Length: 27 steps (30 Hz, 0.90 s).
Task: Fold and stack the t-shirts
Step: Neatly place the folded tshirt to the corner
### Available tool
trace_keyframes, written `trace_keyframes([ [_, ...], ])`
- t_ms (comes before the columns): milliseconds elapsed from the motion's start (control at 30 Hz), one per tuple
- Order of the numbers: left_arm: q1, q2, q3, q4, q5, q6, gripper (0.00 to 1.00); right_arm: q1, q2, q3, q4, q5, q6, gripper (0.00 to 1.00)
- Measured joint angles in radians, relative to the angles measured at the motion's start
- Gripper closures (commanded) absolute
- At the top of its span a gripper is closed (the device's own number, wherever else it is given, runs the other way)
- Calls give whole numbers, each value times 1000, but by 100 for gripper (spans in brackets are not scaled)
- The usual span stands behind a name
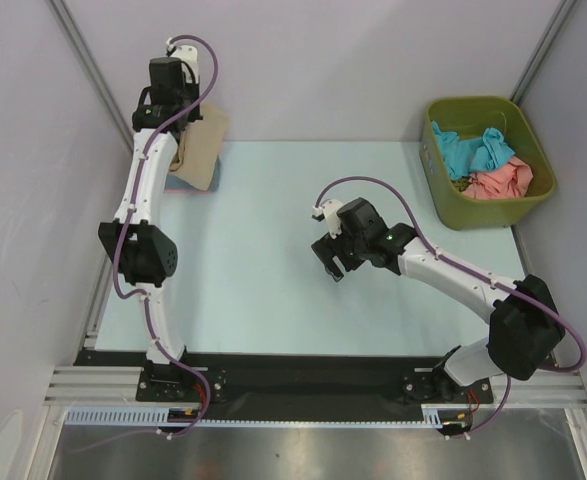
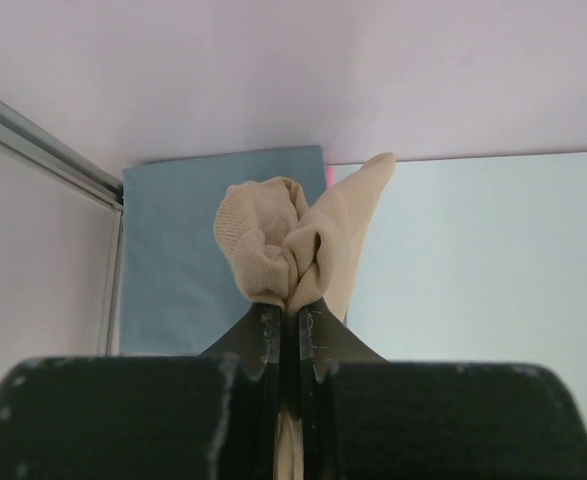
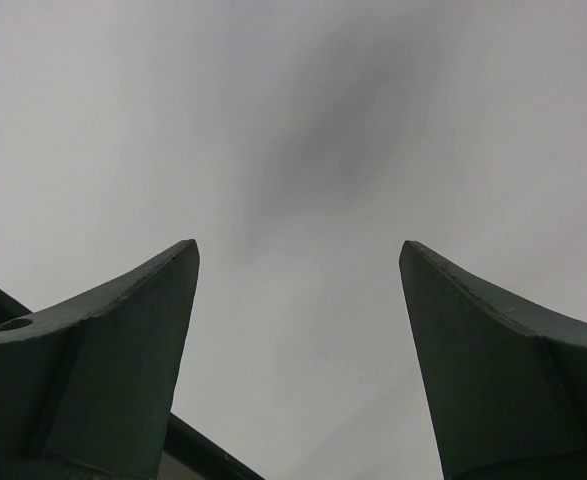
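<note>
While left gripper [image 2: 291,310] pinches tan t-shirt [image 2: 263,240] (lower part hidden), right gripper [image 3: 299,250] gapes.

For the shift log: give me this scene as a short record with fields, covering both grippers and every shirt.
left gripper: shut on the tan t-shirt, at the far left corner of the table
tan t-shirt: bunched at the fingertips, over the slate blue t-shirt
slate blue t-shirt: folded flat on the table
right gripper: open, empty, over mid-table
olive-green bin: far right, holding the teal t-shirt and the salmon t-shirt
</note>
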Motion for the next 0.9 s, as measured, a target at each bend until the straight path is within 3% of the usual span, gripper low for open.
trace_keyframes([
  [900, 21, 53, 13, 64, 26, -26, 100, -6, 65, 38, 0, -19, -1, 13],
])
